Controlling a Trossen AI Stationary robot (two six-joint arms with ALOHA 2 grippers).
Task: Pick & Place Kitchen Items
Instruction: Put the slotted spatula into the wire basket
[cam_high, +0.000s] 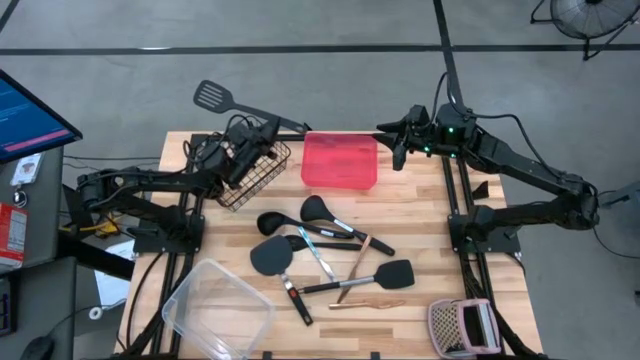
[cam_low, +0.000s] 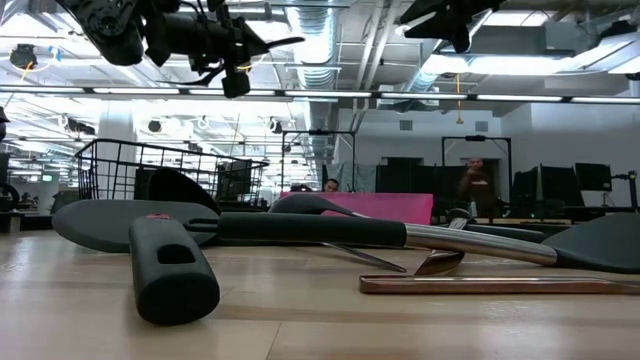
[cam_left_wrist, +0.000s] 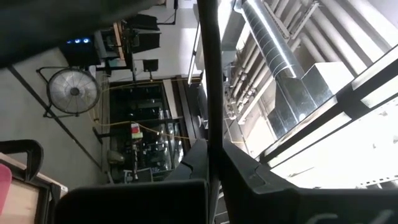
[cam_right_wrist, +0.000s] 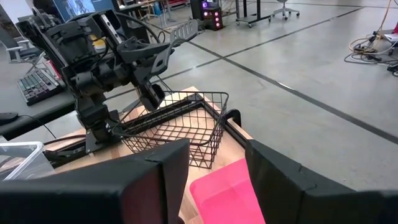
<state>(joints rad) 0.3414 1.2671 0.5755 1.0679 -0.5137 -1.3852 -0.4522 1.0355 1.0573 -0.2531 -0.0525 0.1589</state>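
My left gripper (cam_high: 263, 127) is raised over the far rim of the black wire basket (cam_high: 255, 172) and is shut on a black slotted turner (cam_high: 212, 95). My right gripper (cam_high: 400, 142) hangs open and empty above the far right corner of the red tray (cam_high: 340, 162), which shows below its fingers in the right wrist view (cam_right_wrist: 227, 193). Several utensils lie flat on the table: two black ladles (cam_high: 315, 209), a black spatula (cam_high: 270, 257), a black turner (cam_high: 395, 272), a slim silver piece (cam_high: 318, 250) and copper sticks (cam_high: 368, 302). My left gripper pinches the turner's handle (cam_left_wrist: 210, 124) between its two fingers, roughly midway along it. The fingers lie across the handle. The turner is lifted clear, about level, with its slotted head beyond the table's far edge and its free end (cam_high: 303, 128) pointing toward the red tray.
A clear tub (cam_high: 215, 305) stands at the near left. A pinkish mesh item with a white part (cam_high: 462, 325) sits at the near right corner. A person (cam_low: 475, 180) is in the room beyond the table.
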